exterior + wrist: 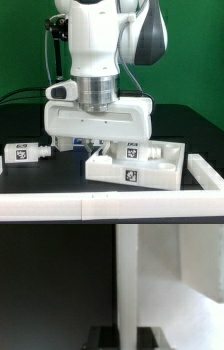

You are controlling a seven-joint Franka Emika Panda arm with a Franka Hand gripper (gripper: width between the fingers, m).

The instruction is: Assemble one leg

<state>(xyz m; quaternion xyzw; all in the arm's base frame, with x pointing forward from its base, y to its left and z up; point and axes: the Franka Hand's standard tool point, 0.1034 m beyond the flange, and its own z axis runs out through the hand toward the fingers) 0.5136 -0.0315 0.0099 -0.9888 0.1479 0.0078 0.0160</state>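
Observation:
A leg [25,153], a small white peg with black-and-white tags, lies on the black table at the exterior view's left, clear of the arm. The wide white rimmed panel [150,172] lies in the middle. My gripper [97,144] is low at the middle of the panel's left wall, its fingers showing below the hand, on either side of the rim. In the wrist view my gripper [126,339] has a dark finger [101,338] on each side of the panel's upright wall [126,274], pressed against it. One more tagged white piece lies in the panel, right of the hand.
Another white part [207,171] lies at the exterior view's right edge. A white strip [45,211] runs along the front of the black table. A green wall stands behind the arm.

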